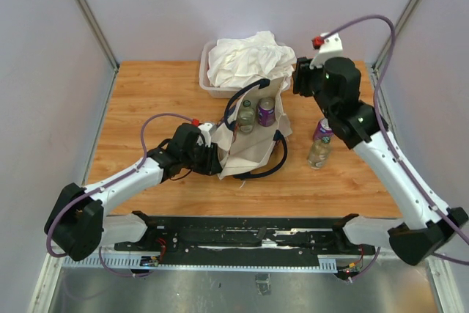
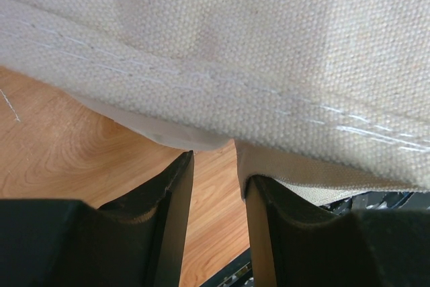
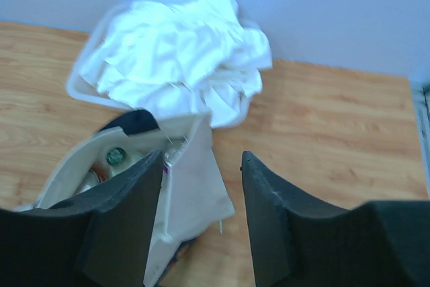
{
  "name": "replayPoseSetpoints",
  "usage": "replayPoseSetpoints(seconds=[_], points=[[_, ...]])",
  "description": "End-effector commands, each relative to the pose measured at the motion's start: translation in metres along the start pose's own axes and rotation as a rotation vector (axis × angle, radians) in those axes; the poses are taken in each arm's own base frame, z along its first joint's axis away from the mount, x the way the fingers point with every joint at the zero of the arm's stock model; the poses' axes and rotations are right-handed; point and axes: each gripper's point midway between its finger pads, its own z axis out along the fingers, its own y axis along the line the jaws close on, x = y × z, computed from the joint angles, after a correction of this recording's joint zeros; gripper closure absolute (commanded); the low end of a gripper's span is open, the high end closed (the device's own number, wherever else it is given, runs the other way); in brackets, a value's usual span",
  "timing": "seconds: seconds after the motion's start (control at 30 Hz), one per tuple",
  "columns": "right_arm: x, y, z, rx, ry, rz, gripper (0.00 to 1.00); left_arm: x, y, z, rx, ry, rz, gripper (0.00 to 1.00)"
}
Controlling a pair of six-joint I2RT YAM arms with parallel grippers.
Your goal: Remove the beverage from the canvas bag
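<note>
Canvas bag (image 1: 253, 141): in the middle of the table (image 1: 146, 93), mouth open and facing up.
Green-cap bottle (image 1: 247, 116): inside the open bag, on the left side of the mouth.
Purple-label bottle (image 1: 266, 112): inside the bag too, just beside the green-cap one, on its right.
Third bottle (image 1: 319, 144): out on the bare table, right of the bag and apart from it, close by the right arm.
Left fingers (image 2: 168, 220): down low at the bag's near left edge. Standing apart, with wood showing in the gap. Stitched hem of the bag draped over the tips, one fold touching the inner side of one finger. No squeeze on the cloth to be seen.
Right fingers (image 3: 127, 213): up in the air by the bag's far right corner, near the tub. About half open, nothing between.
White cloth (image 1: 249, 60): heaped high in the clear tub (image 1: 205, 78).
Tub: at the back of the table, just behind the bag.
</note>
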Motion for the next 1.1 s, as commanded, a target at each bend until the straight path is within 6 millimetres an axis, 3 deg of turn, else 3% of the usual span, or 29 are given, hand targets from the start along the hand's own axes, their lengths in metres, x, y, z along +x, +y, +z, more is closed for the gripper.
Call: replayPoseSetpoints(seconds=[0.0, 0.1, 0.3, 0.43, 0.53, 0.77, 1.07], points=[[-0.008, 0.061, 0.017, -0.247, 0.079, -0.083, 0.62, 0.000, 0.006, -0.002, -0.039, 0.004, 0.017, 0.60], [0.005, 0.082, 0.034, -0.305, 0.133, -0.090, 0.83, -0.001, 0.007, -0.003, -0.047, -0.005, 0.011, 0.60], [0.062, 0.113, 0.053, -0.356, 0.304, -0.120, 0.95, -0.007, 0.007, -0.010, -0.061, -0.038, 0.009, 0.60], [0.093, 0.131, 0.053, -0.364, 0.370, -0.151, 0.96, -0.011, 0.007, -0.013, -0.062, -0.056, 0.011, 0.60], [0.112, 0.138, 0.057, -0.354, 0.410, -0.151, 0.90, -0.012, 0.005, -0.013, -0.057, -0.057, 0.013, 0.60], [0.147, 0.111, 0.085, -0.137, 0.467, -0.185, 0.86, -0.015, 0.004, -0.016, -0.055, -0.067, 0.021, 0.59], [0.177, 0.081, 0.113, 0.028, 0.498, -0.181, 0.70, -0.020, 0.004, -0.022, -0.063, -0.088, 0.025, 0.58]])
